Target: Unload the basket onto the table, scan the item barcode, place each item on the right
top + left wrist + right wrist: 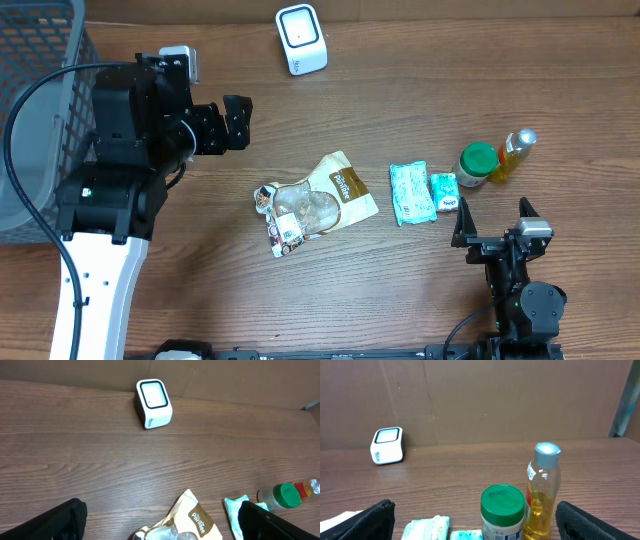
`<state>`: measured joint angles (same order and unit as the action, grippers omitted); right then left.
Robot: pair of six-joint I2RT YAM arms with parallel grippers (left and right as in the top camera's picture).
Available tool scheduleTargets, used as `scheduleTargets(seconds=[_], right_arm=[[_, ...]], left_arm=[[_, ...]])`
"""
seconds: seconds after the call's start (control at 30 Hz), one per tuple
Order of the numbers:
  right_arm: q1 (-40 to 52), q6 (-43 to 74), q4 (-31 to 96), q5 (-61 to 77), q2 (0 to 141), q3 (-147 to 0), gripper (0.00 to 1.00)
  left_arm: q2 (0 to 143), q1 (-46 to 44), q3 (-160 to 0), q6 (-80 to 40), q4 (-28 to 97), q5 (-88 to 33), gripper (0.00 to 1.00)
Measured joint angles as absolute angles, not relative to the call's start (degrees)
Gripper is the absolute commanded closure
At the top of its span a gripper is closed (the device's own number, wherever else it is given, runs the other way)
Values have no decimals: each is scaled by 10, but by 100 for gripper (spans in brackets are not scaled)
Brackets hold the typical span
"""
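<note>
The brown snack bag (335, 190) lies flat, well in front of the white scanner (301, 38), on the robot's side of it. The left gripper (240, 122) hangs open and empty near the scanner's left. The right gripper (492, 222), also spread and empty, sits far off to the scanner's right.

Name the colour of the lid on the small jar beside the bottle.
The lid is green, clearest in the right wrist view.
</note>
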<state>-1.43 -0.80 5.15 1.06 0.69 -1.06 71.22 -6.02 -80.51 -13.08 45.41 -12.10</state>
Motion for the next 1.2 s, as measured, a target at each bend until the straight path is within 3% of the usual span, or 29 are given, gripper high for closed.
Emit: scheduleTargets(seconds=[0.83,1.2], right_arm=[[-14,-8,52,11,7,-11,0],[-14,-7,51,10,7,-11,0]], left_arm=[[565,-60,-468,-131,448,-70,0],[467,-60,-328,-131,220,-64,0]])
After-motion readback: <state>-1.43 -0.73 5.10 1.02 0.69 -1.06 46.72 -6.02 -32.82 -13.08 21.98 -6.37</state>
